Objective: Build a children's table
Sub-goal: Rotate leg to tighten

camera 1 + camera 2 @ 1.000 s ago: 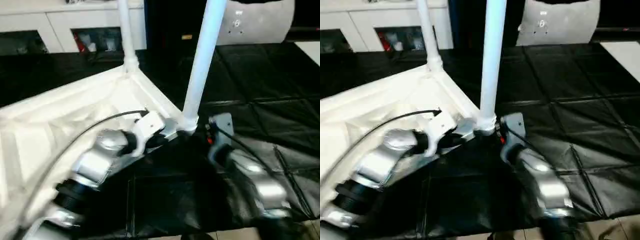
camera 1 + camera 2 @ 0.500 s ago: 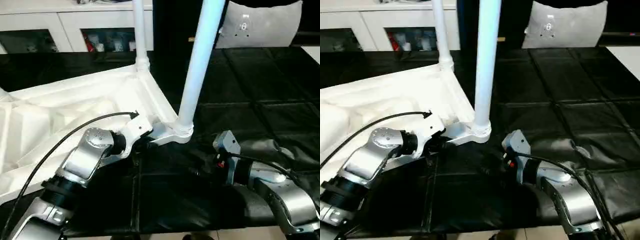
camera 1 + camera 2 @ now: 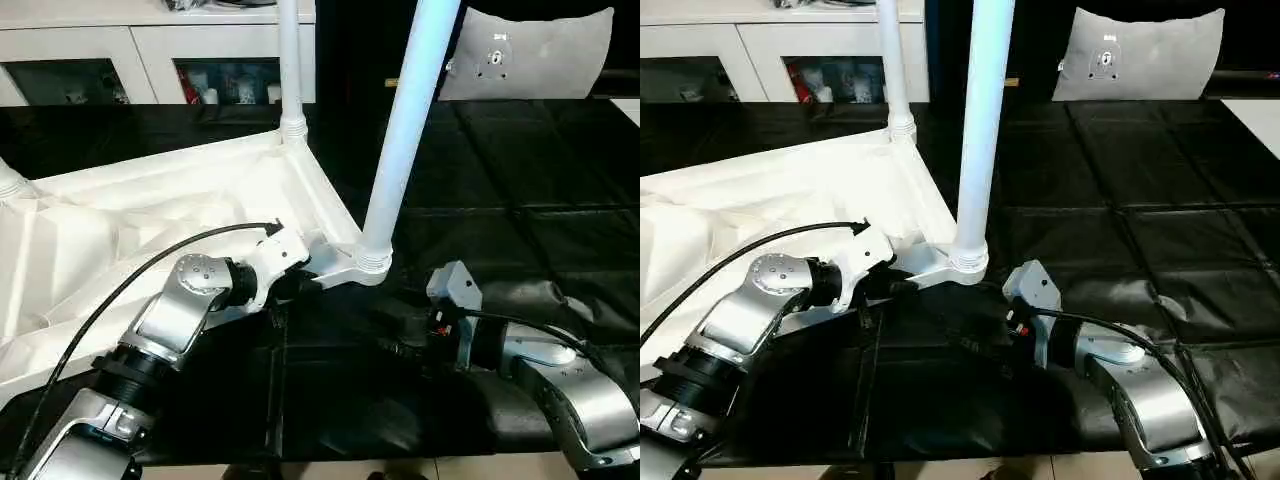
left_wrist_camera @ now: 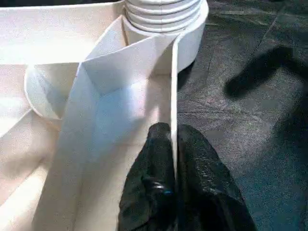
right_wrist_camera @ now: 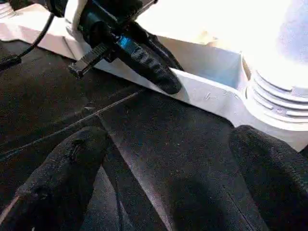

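The white tabletop (image 3: 150, 200) lies upside down on the black mat, ribs upward. One white leg (image 3: 405, 130) stands in the near right corner socket (image 3: 372, 265). Another leg (image 3: 291, 60) stands in the far corner, and a third leg's base (image 3: 10, 180) shows at the left. My left gripper (image 4: 173, 144) is shut on the tabletop's thin rim wall just beside the near socket. My right gripper (image 5: 168, 168) is open low over the mat, its fingers (image 5: 62, 178) spread and pointing at that socket from a short way off, touching nothing.
The black quilted mat (image 3: 520, 200) stretches to the right and back. White cabinets (image 3: 150, 50) with dark openings line the back. A grey cushion-like panel (image 3: 525, 55) leans at the back right. A black cable (image 3: 130, 280) runs along my left forearm.
The head camera has tilted, shifting the whole picture. My right gripper has drawn back from the near corner socket. My left gripper stays clamped on the rim.
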You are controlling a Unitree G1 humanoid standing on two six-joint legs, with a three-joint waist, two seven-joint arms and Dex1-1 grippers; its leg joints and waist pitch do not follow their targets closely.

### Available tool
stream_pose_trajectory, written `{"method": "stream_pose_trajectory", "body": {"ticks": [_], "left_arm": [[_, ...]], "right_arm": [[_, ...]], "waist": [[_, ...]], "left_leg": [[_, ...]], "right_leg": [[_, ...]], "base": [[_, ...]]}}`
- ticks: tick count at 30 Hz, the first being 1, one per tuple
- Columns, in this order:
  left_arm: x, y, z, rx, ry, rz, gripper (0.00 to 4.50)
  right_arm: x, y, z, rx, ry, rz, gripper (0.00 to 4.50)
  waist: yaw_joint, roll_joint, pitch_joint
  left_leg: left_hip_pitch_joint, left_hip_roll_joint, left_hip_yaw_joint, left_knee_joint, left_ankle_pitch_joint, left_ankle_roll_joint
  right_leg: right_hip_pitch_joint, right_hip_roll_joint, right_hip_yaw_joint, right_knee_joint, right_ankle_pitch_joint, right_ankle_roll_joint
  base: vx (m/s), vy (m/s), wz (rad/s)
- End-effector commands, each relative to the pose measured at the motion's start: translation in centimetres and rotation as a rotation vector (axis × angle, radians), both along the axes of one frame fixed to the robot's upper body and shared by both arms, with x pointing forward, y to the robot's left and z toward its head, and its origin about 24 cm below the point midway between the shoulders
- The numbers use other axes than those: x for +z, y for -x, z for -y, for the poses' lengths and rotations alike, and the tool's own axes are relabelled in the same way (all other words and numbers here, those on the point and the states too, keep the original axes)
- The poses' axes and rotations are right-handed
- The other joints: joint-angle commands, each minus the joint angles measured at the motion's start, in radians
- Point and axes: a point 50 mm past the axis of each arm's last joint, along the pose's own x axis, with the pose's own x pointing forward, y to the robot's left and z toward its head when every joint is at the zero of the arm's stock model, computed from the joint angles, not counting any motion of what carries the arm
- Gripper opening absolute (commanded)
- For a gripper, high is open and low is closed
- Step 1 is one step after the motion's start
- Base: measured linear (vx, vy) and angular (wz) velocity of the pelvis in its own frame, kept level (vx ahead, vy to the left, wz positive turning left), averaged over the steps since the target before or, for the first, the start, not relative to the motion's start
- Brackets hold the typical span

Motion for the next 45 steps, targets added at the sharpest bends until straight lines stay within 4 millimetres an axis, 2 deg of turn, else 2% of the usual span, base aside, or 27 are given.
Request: {"method": "stream_pose_trajectory", "body": {"ticks": [1, 4, 7, 12, 17, 20, 27, 28, 30, 32, 36, 39, 41, 42, 45], "left_arm": [[-1.5, 0.7, -0.3, -0.026, -0.043, -0.066, 0.05], [-1.9, 1.1, -0.5, -0.094, -0.071, -0.088, 0.05], [-1.9, 1.5, -0.5, -0.17, -0.088, -0.096, 0.05], [-1.3, 2.2, -0.5, -0.364, -0.079, -0.107, 0.05], [-0.4, 2.3, -0.7, -0.5, -0.099, -0.136, 0.05], [-0.3, 2.4, -0.7, -0.541, -0.117, -0.14, 0.05], [-0.2, 2.2, -0.5, -0.584, -0.132, -0.125, 0.05], [-0.2, 2.2, -0.5, -0.586, -0.134, -0.124, 0.02], [-0.2, 2.1, -0.5, -0.589, -0.135, -0.124, 0.02], [-0.2, 2.1, -0.5, -0.591, -0.135, -0.124, 0.0], [-0.3, 2.1, -0.5, -0.591, -0.138, -0.122, 0.0], [-0.4, 2.1, -0.5, -0.589, -0.14, -0.121, 0.0], [-0.4, 2.1, -0.6, -0.589, -0.14, -0.122, 0.0], [-0.5, 2.1, -0.6, -0.589, -0.142, -0.124, 0.0], [-0.5, 2.1, -0.7, -0.588, -0.144, -0.126, 0.0]], "right_arm": [[0.8, -0.1, -0.1, 0.004, -0.02, 0.038, 4.5], [1.3, -0.7, 0.3, -0.015, -0.025, 0.063, 4.5], [1.7, -1.3, 0.8, -0.02, -0.02, 0.08, 4.5], [2.1, -2.2, 1.9, 0.038, 0.028, 0.101, 4.5], [2.0, -2.8, 2.5, 0.182, 0.118, 0.11, 4.5], [1.8, -3.0, 2.5, 0.226, 0.149, 0.111, 4.5], [1.1, -3.4, 1.7, 0.348, 0.153, 0.09, 4.5], [1.0, -3.4, 1.6, 0.355, 0.152, 0.088, 4.32], [0.9, -3.7, 1.4, 0.358, 0.148, 0.085, 4.32], [0.9, -3.9, 1.3, 0.36, 0.14, 0.084, 4.12], [0.8, -3.9, 1.0, 0.385, 0.122, 0.066, 3.78], [0.6, -3.9, 0.9, 0.405, 0.113, 0.051, 3.52], [0.6, -3.8, 0.9, 0.414, 0.107, 0.043, 3.41], [0.5, -3.8, 0.8, 0.418, 0.107, 0.04, 3.21], [0.5, -3.7, 0.8, 0.427, 0.106, 0.035, 2.98]], "waist": [[0.003, -0.009, -0.061], [0.002, -0.011, -0.064], [0.0, -0.01, -0.064], [0.007, -0.009, -0.06], [0.015, -0.008, -0.059], [0.023, -0.009, -0.057], [0.021, -0.01, -0.056], [0.024, -0.008, -0.056], [0.024, -0.012, -0.057], [0.025, -0.01, -0.057], [0.028, -0.009, -0.056], [0.024, -0.009, -0.056], [0.024, -0.009, -0.057], [0.023, -0.009, -0.055], [0.024, -0.008, -0.054]], "left_leg": [[0.017, 0.062, -0.026, -0.056, -0.11, 0.07], [0.015, 0.061, -0.026, -0.054, -0.088, 0.081], [0.015, 0.061, -0.025, -0.053, -0.081, 0.085], [0.021, 0.063, -0.023, -0.055, -0.12, 0.071], [0.022, 0.066, -0.022, -0.054, -0.123, 0.073], [0.022, 0.068, -0.02, -0.054, -0.139, 0.074], [0.021, 0.068, -0.02, -0.054, -0.144, 0.082], [0.022, 0.069, -0.02, -0.053, -0.139, 0.083], [0.022, 0.069, -0.02, -0.053, -0.128, 0.09], [0.021, 0.069, -0.019, -0.053, -0.127, 0.094], [0.023, 0.073, -0.018, -0.054, -0.145, 0.099], [0.017, 0.074, -0.02, -0.056, -0.145, 0.102], [0.017, 0.074, -0.02, -0.055, -0.142, 0.105], [0.014, 0.074, -0.021, -0.056, -0.139, 0.107], [0.015, 0.075, -0.021, -0.058, -0.152, 0.101]], "right_leg": [[0.042, -0.098, 0.043, -0.07, 0.045, -0.237], [0.044, -0.096, 0.042, -0.065, 0.094, -0.241], [0.043, -0.097, 0.041, -0.063, 0.103, -0.243], [0.04, -0.097, 0.041, -0.068, 0.038, -0.249], [0.037, -0.098, 0.041, -0.065, 0.036, -0.259], [0.035, -0.101, 0.042, -0.067, 0.011, -0.262], [0.035, -0.102, 0.039, -0.068, -0.01, -0.272], [0.033, -0.103, 0.039, -0.067, -0.003, -0.274], [0.033, -0.102, 0.037, -0.065, 0.019, -0.281], [0.031, -0.101, 0.035, -0.063, 0.029, -0.285], [0.03, -0.106, 0.03, -0.065, 0.017, -0.29], [0.032, -0.109, 0.026, -0.064, 0.014, -0.289], [0.032, -0.11, 0.024, -0.064, 0.017, -0.29], [0.033, -0.111, 0.023, -0.064, 0.015, -0.289], [0.032, -0.112, 0.023, -0.067, -0.011, -0.283]], "base": [[0.0, 0.0, 0.0], [0.0, 0.0, 0.0], [0.0, 0.0, 0.0], [0.0, 0.0, 0.0], [0.0, 0.0, 0.0], [0.0, 0.0, 0.0], [0.0, 0.0, 0.0], [0.0, 0.0, 0.0], [0.0, 0.0, 0.0], [0.0, 0.0, 0.0], [0.0, 0.0, 0.0], [0.0, 0.0, 0.0], [0.0, 0.0, 0.0], [0.0, 0.0, 0.0], [0.0, 0.0, 0.0]]}}
